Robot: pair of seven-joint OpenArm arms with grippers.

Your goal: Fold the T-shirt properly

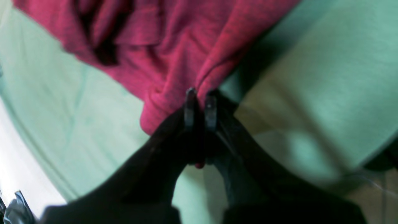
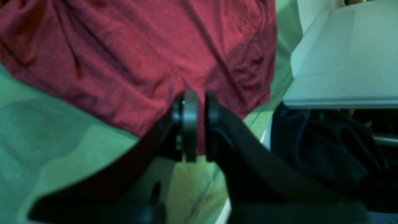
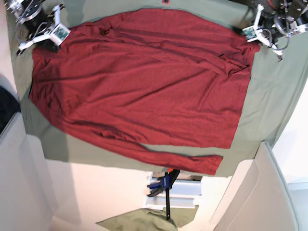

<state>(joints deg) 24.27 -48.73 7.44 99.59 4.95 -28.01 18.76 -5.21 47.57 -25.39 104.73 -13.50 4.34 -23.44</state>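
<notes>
Both grippers clamped on corners of the T-shirt — garment spread flat on the green cloth.

The left gripper [image 1: 200, 107] has its jaws pressed together on a bunched fold of the T-shirt [image 1: 174, 53]; the right gripper [image 2: 199, 124] is likewise pinched on the fabric edge [image 2: 140, 62]. The garment is plain dark red thin knit, lightly wrinkled, no print. In the base view it lies across the green cloth [image 3: 269, 106], one long sleeve [image 3: 159, 156] running along the near edge and the two grippers at the far left [image 3: 45, 36] and far right [image 3: 255, 33] corners — an extent neither wrist view gives. Only the wrist views show fabric caught between the jaws. A blue-handled clamp [image 3: 161, 183] sits near, beyond the cloth.
</notes>
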